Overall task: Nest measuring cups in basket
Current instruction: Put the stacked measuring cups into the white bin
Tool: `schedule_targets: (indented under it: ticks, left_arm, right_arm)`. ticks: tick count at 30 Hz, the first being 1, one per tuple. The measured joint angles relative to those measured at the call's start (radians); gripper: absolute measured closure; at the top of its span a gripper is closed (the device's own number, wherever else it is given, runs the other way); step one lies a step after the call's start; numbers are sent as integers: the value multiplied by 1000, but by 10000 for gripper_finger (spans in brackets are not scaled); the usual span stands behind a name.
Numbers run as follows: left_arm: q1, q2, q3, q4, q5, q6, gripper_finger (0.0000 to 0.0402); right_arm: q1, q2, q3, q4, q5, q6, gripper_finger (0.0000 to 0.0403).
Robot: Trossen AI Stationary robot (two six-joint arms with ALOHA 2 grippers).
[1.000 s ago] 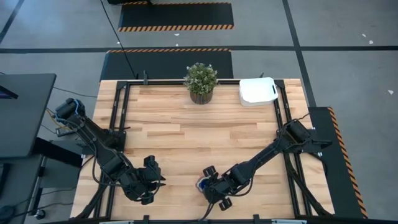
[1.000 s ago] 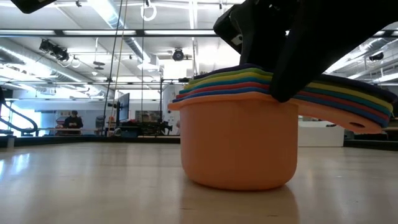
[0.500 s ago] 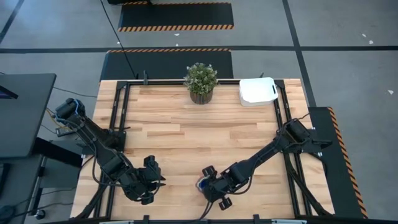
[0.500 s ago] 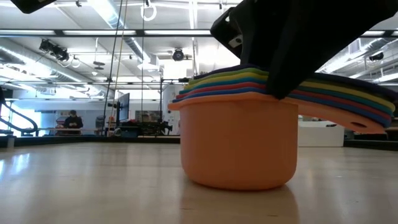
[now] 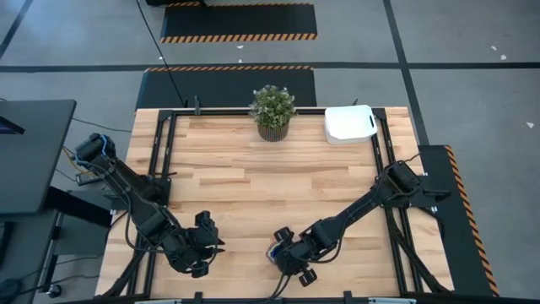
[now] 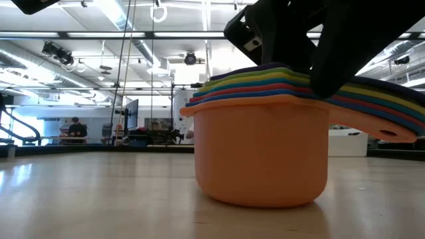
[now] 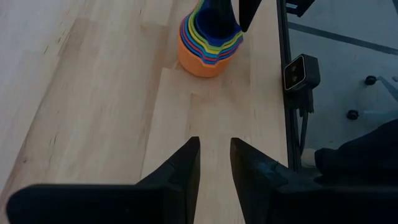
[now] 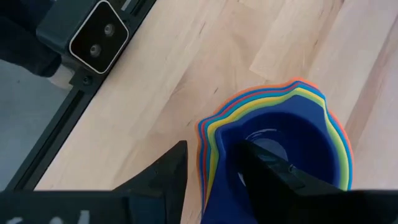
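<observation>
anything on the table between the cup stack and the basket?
No. In the high view, only bare wood lies between the measuring cups, nested under the right gripper at the near edge, and the basket at the far right corner.

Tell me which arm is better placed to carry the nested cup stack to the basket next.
Right. The right pincer already straddles the rim of the nested measuring cups, one finger inside the top blue cup, and the basket sits on its side of the table. The left pincer hangs apart from the stack.
</observation>
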Motion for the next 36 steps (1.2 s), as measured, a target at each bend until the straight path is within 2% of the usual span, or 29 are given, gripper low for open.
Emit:
schedule_targets:
  ticks: [10, 20, 36]
  left_arm:
    - [0, 0, 0, 0, 0, 0, 306]
    - [0, 0, 0, 0, 0, 0, 306]
    - [0, 2, 0, 0, 0, 0, 306]
  right_arm:
    - [1, 1, 0, -6, 11, -26, 247]
    - [32, 3, -3, -55, 220, -166, 247]
    - [39, 0, -55, -37, 351, -185, 247]
